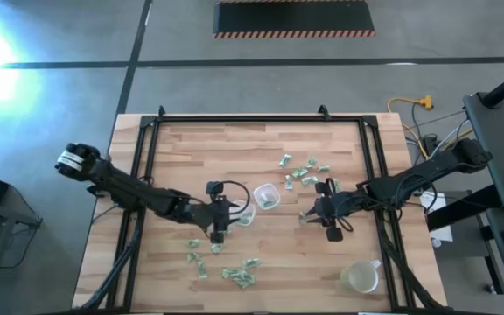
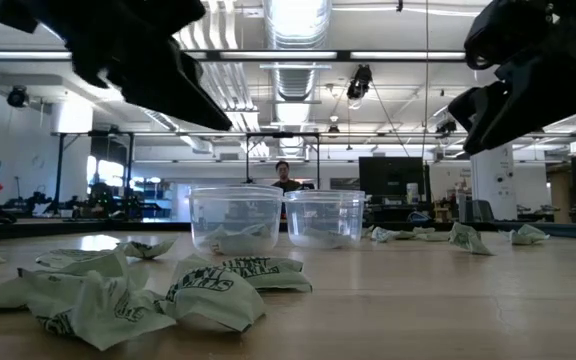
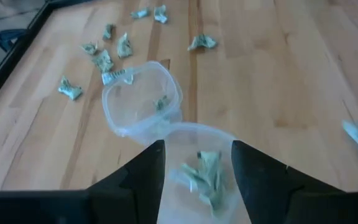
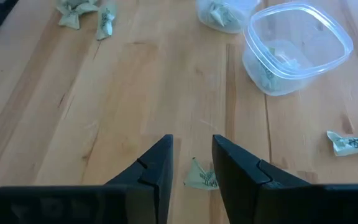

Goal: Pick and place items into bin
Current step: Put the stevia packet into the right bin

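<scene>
The left tool (image 3: pixel 197 171) hangs open directly over the nearer clear tub (image 3: pixel 201 174), where crumpled green-and-white pieces (image 3: pixel 205 174) already lie; this looks like a drop just made. The right tool (image 4: pixel 191 168) stands parted above a single wrapper (image 4: pixel 201 179) on the bench (image 4: pixel 104 112), short of the other tub (image 4: pixel 297 46), gripping nothing. Next it likely needs to sink and close on that piece. More wrappers (image 1: pixel 234 276) are scattered across the bench in clusters, some near the tubs, some farther off
</scene>
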Controlling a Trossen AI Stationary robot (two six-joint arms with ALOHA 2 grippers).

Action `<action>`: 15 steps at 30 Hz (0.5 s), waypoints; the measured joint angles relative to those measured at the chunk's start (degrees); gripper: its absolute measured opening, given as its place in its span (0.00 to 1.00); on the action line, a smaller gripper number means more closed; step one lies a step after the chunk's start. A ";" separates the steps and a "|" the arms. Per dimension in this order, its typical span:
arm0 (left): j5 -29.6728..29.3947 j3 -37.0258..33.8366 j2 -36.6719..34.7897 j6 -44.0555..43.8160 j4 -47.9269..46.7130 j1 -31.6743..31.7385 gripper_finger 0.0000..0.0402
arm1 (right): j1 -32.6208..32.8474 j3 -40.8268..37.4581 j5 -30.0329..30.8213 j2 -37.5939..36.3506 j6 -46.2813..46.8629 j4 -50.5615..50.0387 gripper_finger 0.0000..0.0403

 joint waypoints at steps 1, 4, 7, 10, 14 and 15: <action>-0.05 0.00 -0.82 -0.70 -0.65 -0.46 0.42 | 0.00 -0.07 0.02 0.14 0.37 0.22 0.27; -0.13 0.00 -3.15 -2.61 -4.20 -2.23 0.42 | -0.03 -0.18 0.25 1.85 1.18 0.31 0.28; -0.99 -0.01 -5.08 -4.92 -7.06 -4.17 0.42 | -0.13 -0.22 0.28 5.32 1.58 0.87 0.29; -3.97 -0.01 -6.41 -6.93 -9.66 -6.16 0.42 | -0.84 0.61 0.40 8.83 1.28 0.52 0.29; -7.68 -0.06 -7.72 -8.72 -12.16 -8.51 0.42 | -2.73 2.95 0.56 12.18 1.20 -0.59 0.29; -8.03 -0.05 -7.93 -9.07 -12.76 -8.92 0.42 | -3.19 3.42 0.69 13.09 1.19 -0.85 0.29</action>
